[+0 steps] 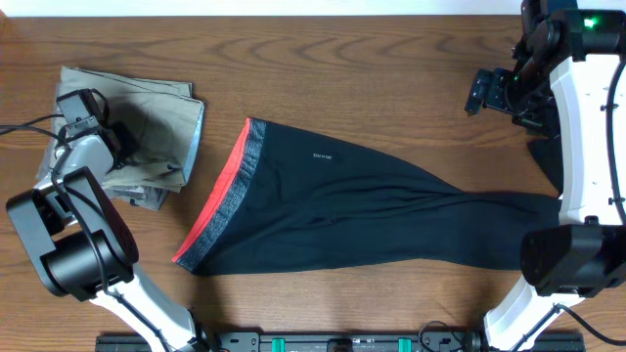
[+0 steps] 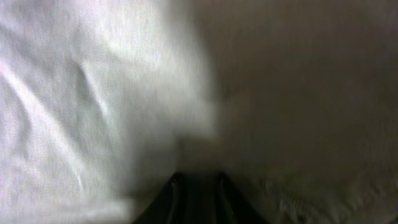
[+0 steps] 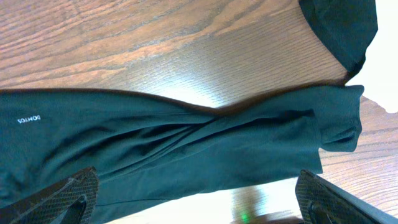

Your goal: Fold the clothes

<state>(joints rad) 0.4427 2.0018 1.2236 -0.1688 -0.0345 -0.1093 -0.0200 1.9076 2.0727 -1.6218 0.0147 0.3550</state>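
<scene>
Nearest, along the front half of the wooden counter (image 1: pixel 391 59), lie the long black stretchy leggings (image 1: pixel 372 210). They are spread flat. Their red-and-grey waistband (image 1: pixel 225 196) slants toward the left, and the legs run to the right edge, passing under the right arm. A tiny white logo (image 1: pixel 322 154) sits to the right of the waistband.

Farther back, at the far-left corner, rest the folded khaki-beige trousers (image 1: pixel 156 117), well apart from the waistband. The left gripper (image 1: pixel 110 147) is pressed down into them. In its blurred wrist view the dark fingers (image 2: pixel 174 194) stand close together, clenched on a pucker of the pale cloth.

Farthest, near the far-right corner, the right gripper (image 1: pixel 481 93) hangs above bare wood. It is released, jaws spread wide and grasping nothing, and its camera looks down on the leggings' crossed legs.
</scene>
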